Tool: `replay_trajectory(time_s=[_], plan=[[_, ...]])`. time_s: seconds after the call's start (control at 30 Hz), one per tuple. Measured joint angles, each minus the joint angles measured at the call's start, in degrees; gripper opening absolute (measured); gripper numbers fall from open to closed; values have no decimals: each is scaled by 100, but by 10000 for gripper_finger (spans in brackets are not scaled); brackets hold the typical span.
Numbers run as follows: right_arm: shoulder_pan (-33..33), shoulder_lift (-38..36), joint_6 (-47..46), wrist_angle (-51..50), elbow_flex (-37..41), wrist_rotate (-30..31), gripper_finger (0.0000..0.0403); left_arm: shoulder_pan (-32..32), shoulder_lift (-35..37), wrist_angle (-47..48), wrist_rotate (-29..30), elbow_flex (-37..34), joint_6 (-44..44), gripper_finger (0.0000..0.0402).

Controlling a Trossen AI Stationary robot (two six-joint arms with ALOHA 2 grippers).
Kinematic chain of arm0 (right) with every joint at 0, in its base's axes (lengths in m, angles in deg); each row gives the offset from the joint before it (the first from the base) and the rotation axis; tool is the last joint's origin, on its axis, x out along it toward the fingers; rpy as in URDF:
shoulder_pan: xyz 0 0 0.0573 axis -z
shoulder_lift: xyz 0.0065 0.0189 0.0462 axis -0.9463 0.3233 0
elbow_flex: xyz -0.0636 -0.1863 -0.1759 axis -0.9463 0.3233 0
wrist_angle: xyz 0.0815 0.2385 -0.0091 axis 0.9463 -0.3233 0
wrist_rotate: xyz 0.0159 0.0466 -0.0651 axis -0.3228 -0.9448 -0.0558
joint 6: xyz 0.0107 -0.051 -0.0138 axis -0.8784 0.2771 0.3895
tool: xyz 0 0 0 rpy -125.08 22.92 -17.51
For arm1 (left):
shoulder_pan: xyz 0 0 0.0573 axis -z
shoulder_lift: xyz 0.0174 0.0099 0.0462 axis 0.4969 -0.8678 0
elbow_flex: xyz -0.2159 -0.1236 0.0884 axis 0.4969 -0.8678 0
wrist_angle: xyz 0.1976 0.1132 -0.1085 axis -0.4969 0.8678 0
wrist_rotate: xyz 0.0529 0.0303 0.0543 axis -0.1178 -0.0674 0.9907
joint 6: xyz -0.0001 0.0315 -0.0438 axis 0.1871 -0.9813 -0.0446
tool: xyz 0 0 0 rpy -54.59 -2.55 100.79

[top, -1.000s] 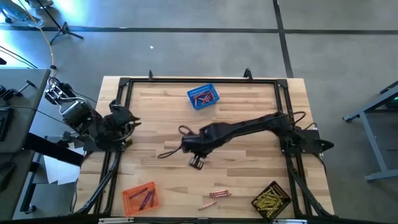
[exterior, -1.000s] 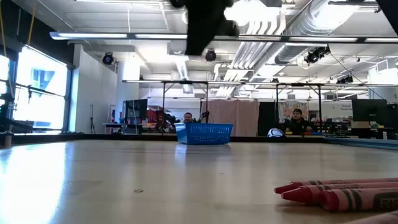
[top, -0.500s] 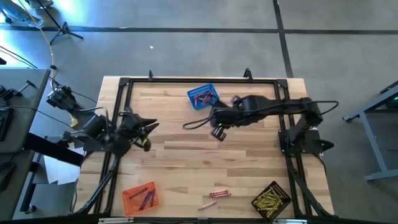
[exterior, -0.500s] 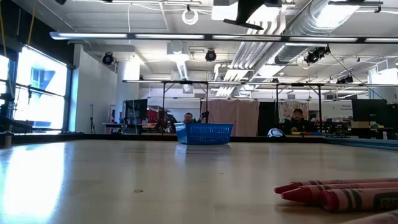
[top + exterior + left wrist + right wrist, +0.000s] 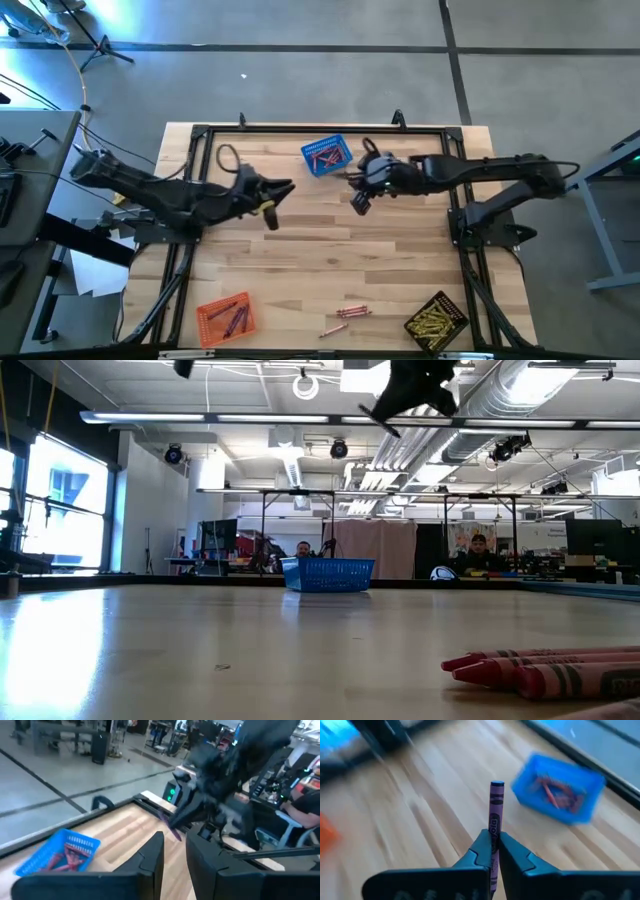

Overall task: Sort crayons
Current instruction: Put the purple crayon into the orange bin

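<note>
My right gripper (image 5: 353,184) hangs above the table just right of the blue basket (image 5: 327,157), shut on a purple crayon (image 5: 495,807). The basket holds several red crayons (image 5: 551,794). My left gripper (image 5: 287,187) hovers over the table's middle left, pointing toward the right gripper, open with nothing between its fingers (image 5: 152,857). The left wrist view shows the purple crayon (image 5: 169,825) sticking out of the right gripper. More red and pink crayons (image 5: 347,317) lie loose near the front edge, and they show again in the low view (image 5: 545,665). My right gripper pinches the purple crayon's middle between its two fingertips. The crayon lies across the fingers, and it sticks out on both sides of them. The fingers slant down toward the table's left. The crayon is lifted clear.
An orange basket (image 5: 225,317) with purple crayons stands at the front left. A black basket (image 5: 437,320) with yellow crayons stands at the front right. A dark frame (image 5: 205,135) runs round the tabletop. Bare wood lies between the arms and the front baskets.
My right gripper has carried the purple crayon up from the table's middle toward the far edge, to beside the blue basket. My left gripper has swung from the left edge toward the table's middle, levelling out and turning to face the right gripper.
</note>
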Motion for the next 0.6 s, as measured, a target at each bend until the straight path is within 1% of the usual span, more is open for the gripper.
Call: replay_trajectory(time_s=[0.1, 0.2, 0.3, 0.4, 0.6], plan=[[-2, -319, 2, 1146, 506, 0, 5, -211, -387, -317, -211, -2, 299, 67], [-4, -522, 4, 1808, 762, -2, 5, -388, -750, -785, -516, 0, 595, 67], [-4, -639, -20, 2058, 780, 20, 5, -501, -1046, -1330, -932, 3, 730, 67], [-4, -654, 17, 2287, 782, 48, 5, -604, -1292, -1735, -1211, 3, 892, 67], [-4, -657, 26, 2497, 782, -50, 5, -788, -1552, -1843, -1635, 2, 1329, 69]])
